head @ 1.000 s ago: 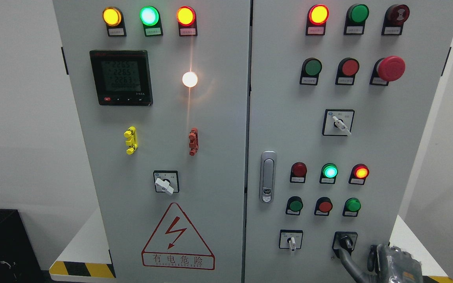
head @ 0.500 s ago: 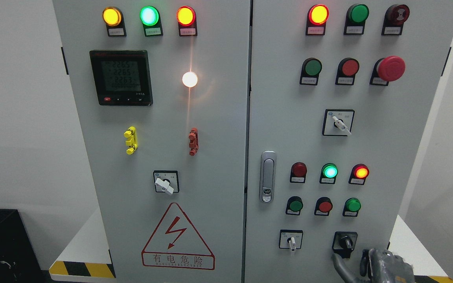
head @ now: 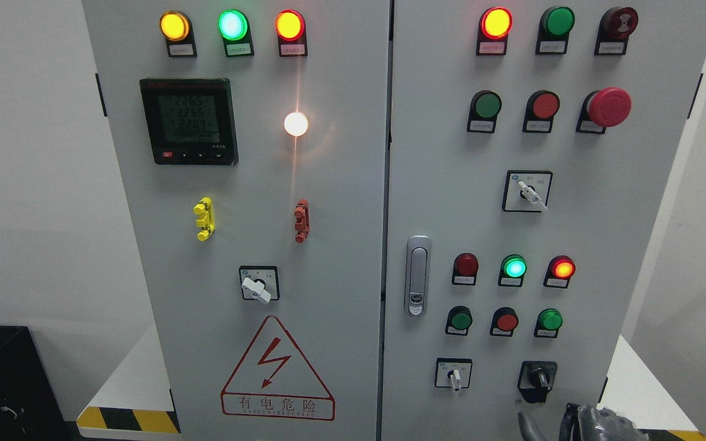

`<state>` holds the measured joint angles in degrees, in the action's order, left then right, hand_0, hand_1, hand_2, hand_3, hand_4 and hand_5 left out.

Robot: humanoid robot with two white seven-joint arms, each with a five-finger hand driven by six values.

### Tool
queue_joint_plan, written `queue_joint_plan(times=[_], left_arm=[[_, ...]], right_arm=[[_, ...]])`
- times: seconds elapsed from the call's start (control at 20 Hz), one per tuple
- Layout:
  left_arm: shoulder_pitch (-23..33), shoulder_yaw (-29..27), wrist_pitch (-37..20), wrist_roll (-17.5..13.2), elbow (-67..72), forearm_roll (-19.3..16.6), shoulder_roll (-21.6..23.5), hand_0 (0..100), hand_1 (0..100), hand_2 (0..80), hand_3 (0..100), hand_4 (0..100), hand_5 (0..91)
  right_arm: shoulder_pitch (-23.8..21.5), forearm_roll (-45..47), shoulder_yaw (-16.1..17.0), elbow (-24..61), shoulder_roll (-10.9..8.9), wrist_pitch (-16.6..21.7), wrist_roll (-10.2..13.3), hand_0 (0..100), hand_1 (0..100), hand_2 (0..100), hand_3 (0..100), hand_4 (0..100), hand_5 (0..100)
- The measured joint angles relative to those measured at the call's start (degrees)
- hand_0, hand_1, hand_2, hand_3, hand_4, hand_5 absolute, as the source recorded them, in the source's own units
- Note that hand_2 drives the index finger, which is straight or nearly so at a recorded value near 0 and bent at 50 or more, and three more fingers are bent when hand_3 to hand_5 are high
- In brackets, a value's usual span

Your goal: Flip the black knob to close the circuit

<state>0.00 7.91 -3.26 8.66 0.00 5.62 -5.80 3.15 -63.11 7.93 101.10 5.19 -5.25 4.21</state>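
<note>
Black knob [head: 537, 378] near the lower right corner of the cabinet's right door [head: 573, 233], now fully exposed — pointer angled down and right. Right hand [head: 598, 422] dropped away from it since a second ago, when one finger lay on the knob; now apart from it, mostly cut off by the bottom edge. Likely means the flip is done and the arm is withdrawing. Fingers [head: 527, 425] barely visible — cannot tell whether spread or curled. Knob's label too small to read. Left hand not in view.

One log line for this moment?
right hand: bottom edge, below black rotary knob, not touching | left: unseen | green lamp lit
</note>
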Motion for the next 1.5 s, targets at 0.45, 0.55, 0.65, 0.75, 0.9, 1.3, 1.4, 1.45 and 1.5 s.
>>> queue_joint_plan(times=[0.45, 0.55, 0.65, 0.75, 0.9, 1.3, 1.4, 1.45, 1.5], left_arm=[[0.0, 0.0, 0.0, 0.0, 0.0, 0.0, 0.0, 12, 56, 0.0, 0, 0, 0.0], [0.0, 0.0, 0.0, 0.0, 0.0, 0.0, 0.0, 12, 56, 0.0, 0, 0, 0.0], [0.0, 0.0, 0.0, 0.0, 0.0, 0.0, 0.0, 12, 56, 0.0, 0, 0, 0.0], [0.0, 0.0, 0.0, 0.0, 0.0, 0.0, 0.0, 12, 56, 0.0, 0, 0, 0.0], [0.0, 0.0, 0.0, 0.0, 0.0, 0.0, 0.0, 12, 56, 0.0, 0, 0, 0.0], [0.0, 0.0, 0.0, 0.0, 0.0, 0.0, 0.0, 12, 56, 0.0, 0, 0, 0.0], [0.0, 0.0, 0.0, 0.0, 0.0, 0.0, 0.0, 12, 56, 0.0, 0, 0, 0.0], [0.0, 0.0, 0.0, 0.0, 0.0, 0.0, 0.0, 12, 56, 0.0, 0, 0, 0.0], [0.0, 0.0, 0.0, 0.0, 0.0, 0.0, 0.0, 12, 56, 0.0, 0, 0, 0.0]], right_arm=[[-7.86, 15.81, -1.34, 5.64, 1.03, 6.92, 5.61, 0, 2, 43, 71, 65, 56], [-9.17, 20.65, -1.58, 6.44, 1.16, 8.42, 6.2, 0, 2, 37, 65, 60, 48], [-10.38, 25.81, -1.88, 7.12, 1.28, 9.14, 7.2, 0, 3, 35, 62, 57, 45], [-11.74, 30.97, -2.26, 7.72, 1.38, 9.88, 7.8, 0, 3, 32, 56, 52, 41], [-13.67, 39.48, -2.92, 8.38, 1.46, 10.97, 7.95, 0, 4, 25, 43, 40, 29], [-16.74, 58.14, -4.14, 9.24, 1.52, 13.66, 3.22, 0, 0, 6, 19, 15, 2], [-17.3, 61.39, -4.35, 9.25, 1.52, 14.81, 0.74, 0, 0, 3, 15, 10, 0], [-17.54, 62.73, -4.41, 9.23, 1.52, 15.47, -0.25, 0, 0, 1, 12, 8, 0], [-17.77, 63.9, -4.49, 9.22, 1.52, 15.99, -1.25, 0, 0, 0, 12, 7, 0]])
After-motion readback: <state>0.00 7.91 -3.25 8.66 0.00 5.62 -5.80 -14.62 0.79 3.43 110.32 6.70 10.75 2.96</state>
